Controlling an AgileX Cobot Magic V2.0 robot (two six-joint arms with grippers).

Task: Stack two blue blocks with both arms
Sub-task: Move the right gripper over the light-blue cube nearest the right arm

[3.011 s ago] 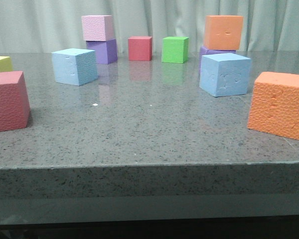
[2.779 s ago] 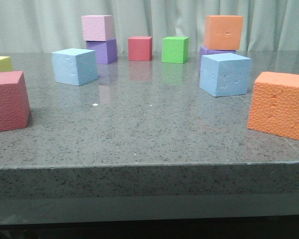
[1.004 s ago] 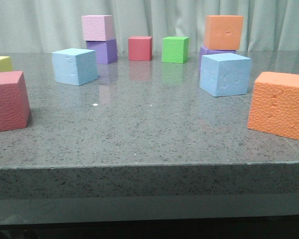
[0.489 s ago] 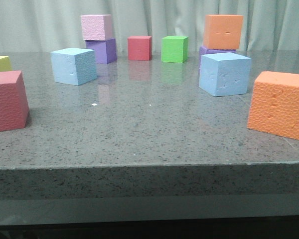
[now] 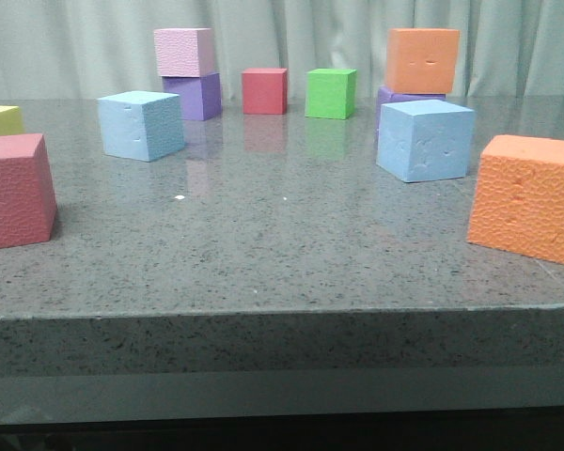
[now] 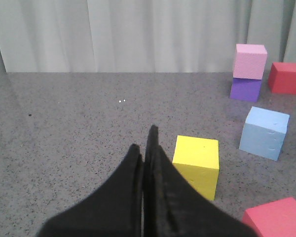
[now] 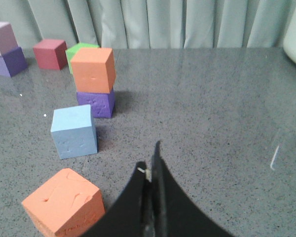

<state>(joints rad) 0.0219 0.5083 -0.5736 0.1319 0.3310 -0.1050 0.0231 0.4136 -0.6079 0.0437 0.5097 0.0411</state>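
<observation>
Two sky-blue cubes sit apart on the grey table. The left blue cube point(image 5: 141, 125) stands at the back left; it also shows in the left wrist view point(image 6: 264, 133). The right blue cube point(image 5: 425, 140) stands in front of a purple-and-orange stack; it also shows in the right wrist view point(image 7: 74, 130). My left gripper point(image 6: 144, 148) is shut and empty, over the table beside a yellow cube. My right gripper point(image 7: 149, 162) is shut and empty, off to the side of the right blue cube. Neither gripper shows in the front view.
A pink cube on a purple cube point(image 5: 190, 73), a small red cube point(image 5: 264, 91), a green cube point(image 5: 330, 93) and an orange cube on a purple one point(image 5: 421, 61) line the back. A large red cube point(image 5: 14, 191) and yellow cube point(image 6: 197, 159) sit left; a large orange cube point(image 5: 526, 195) sits right.
</observation>
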